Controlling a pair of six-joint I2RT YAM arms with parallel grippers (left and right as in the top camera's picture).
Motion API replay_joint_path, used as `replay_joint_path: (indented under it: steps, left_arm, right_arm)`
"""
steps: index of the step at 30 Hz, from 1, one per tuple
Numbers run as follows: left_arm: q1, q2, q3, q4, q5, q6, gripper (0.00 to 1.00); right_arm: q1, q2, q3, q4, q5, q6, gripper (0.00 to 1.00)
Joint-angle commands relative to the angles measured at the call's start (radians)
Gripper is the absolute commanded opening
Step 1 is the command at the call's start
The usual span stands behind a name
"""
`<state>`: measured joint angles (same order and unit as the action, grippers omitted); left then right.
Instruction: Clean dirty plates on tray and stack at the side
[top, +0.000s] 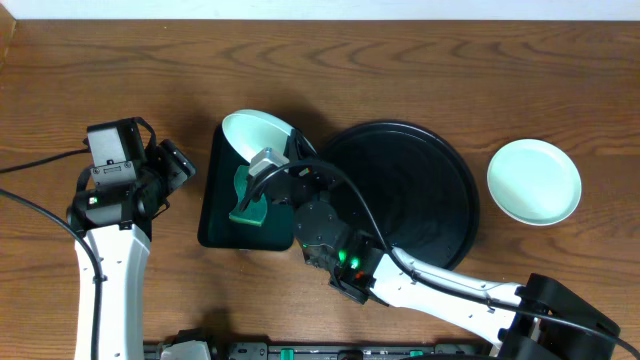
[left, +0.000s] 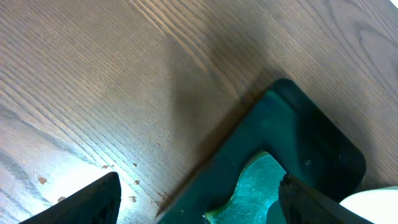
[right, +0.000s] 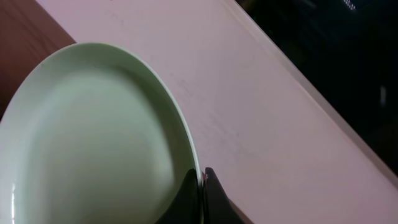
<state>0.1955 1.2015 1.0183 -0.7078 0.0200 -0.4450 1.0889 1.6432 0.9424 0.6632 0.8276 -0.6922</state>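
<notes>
The right fingers (right: 214, 202) are pinching only the rim of the mint-green plate (right: 93, 137), so it may be slipping out; the left fingers (left: 87, 202) are standing open.

**No Readable Text in Any View**

No word, label, brand mark or number can be read. In the overhead view, the tilted plate (top: 255, 133) at upper centre, the flat plate (top: 534, 181) at right, the round black tray (top: 420, 200) and the rectangular black tray (top: 215, 228) show unmarked surfaces. Small green lights are glowing on the right arm (top: 440, 285), lower centre.
</notes>
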Motion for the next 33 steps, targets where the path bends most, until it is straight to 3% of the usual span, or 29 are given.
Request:
replay_joint_path:
  steps: [1,18,22,26,33]
  left_arm:
    - [0.005,-0.006,0.02,-0.003,-0.006,-0.002,0.81]
    - [0.005,-0.006,0.02,-0.003,-0.006,-0.002,0.81]
    - [0.005,-0.006,0.02,-0.003,-0.006,-0.002,0.81]
    - [0.005,-0.006,0.02,-0.003,-0.006,-0.002,0.81]
    - [0.005,-0.006,0.02,-0.003,-0.006,-0.002,0.81]
  right_arm:
    - [0.005,-0.005,0.015,0.008,0.013,-0.047,0.01]
    - [-0.002,-0.005,0.015,0.008,0.01,-0.075,0.01]
    - [-0.038,-0.005,0.015,0.006,0.013,0.091,0.01]
    - [-0.087,-0.005,0.015,-0.05,0.014,0.394,0.01]
    - [-0.163,-0.005,0.015,-0.35,-0.137,0.86,0.01]
